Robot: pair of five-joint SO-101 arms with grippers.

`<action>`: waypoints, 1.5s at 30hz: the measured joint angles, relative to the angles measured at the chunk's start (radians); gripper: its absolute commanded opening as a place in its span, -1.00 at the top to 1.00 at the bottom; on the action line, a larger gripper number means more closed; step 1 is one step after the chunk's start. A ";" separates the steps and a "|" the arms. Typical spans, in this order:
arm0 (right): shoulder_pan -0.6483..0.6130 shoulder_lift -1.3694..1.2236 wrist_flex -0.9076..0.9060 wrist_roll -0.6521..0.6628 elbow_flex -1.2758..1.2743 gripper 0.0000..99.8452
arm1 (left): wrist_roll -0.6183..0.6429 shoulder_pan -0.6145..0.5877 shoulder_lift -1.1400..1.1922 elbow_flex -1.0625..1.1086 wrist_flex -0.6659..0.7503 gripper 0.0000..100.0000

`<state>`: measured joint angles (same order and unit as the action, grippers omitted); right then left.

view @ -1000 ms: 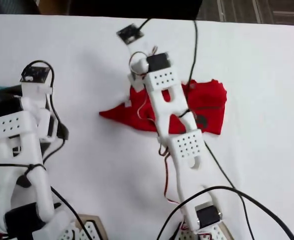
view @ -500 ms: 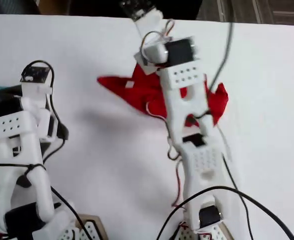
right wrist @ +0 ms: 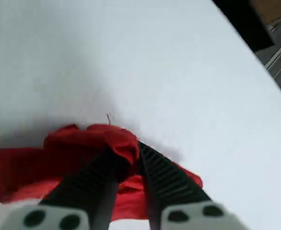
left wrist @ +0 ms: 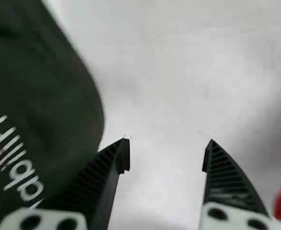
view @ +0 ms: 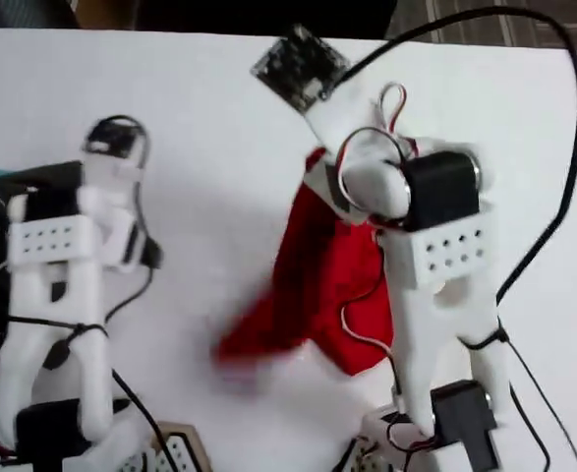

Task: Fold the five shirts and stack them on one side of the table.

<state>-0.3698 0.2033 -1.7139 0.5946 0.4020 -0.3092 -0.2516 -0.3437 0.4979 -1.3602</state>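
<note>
Shirt (view: pixel 327 285), red, pinched by right gripper (right wrist: pixel 128 151), hanging over table (view: pixel 170 98)

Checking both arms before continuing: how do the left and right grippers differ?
The left gripper is open, holding nothing, over the table beside dark fabric; the right gripper is shut on the red shirt, bunching it. Both have black ridged fingers.

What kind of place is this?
Probably a robotics lab or workshop: the white left arm and right arm trail loose cables over a plain white table, and the right gripper holds a red shirt, like practice.
</note>
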 measured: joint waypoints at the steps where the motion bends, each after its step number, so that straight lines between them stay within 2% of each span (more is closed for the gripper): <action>1: 0.012 0.002 0.002 0.000 -0.035 0.96 | 0.000 0.034 0.000 0.000 0.000 0.47; 8: 0.126 0.003 0.074 0.000 -0.153 0.96 | -0.051 0.285 0.000 0.034 -0.025 0.47; 13: 0.307 0.003 0.146 0.000 -0.157 0.96 | -0.135 0.394 0.000 0.074 -0.025 0.47; 18: 0.470 0.003 0.222 0.000 -0.192 0.96 | -0.206 0.422 0.000 0.155 0.017 0.47; 23: 0.539 -0.041 0.241 0.000 -0.193 0.96 | -0.218 0.417 0.000 0.227 0.103 0.47; 27: 0.575 -0.049 0.235 0.000 -0.193 0.95 | -0.219 0.344 0.000 0.230 0.117 0.47; 29: 0.578 -0.049 0.209 0.000 -0.193 0.86 | -0.219 0.299 0.000 0.230 0.117 0.47; 31: 0.578 -0.049 0.164 0.000 -0.193 0.68 | -0.219 0.279 0.000 0.230 0.117 0.47; 34: 0.578 -0.040 0.095 0.000 -0.193 0.38 | -0.219 0.278 0.000 0.230 0.117 0.47; 36: 0.585 -0.017 0.066 0.000 -0.193 0.26 | -0.219 0.295 0.000 0.230 0.121 0.47; 41: 0.672 0.098 0.051 0.000 -0.193 0.25 | -0.209 0.404 0.000 0.230 0.172 0.47; 45: 0.776 0.181 0.051 0.002 -0.201 0.26 | -0.095 0.486 0.000 0.230 0.238 0.47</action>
<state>0.4066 0.3844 -1.6632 0.5961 0.2010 -0.4043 0.2348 -0.3437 0.7281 -1.1224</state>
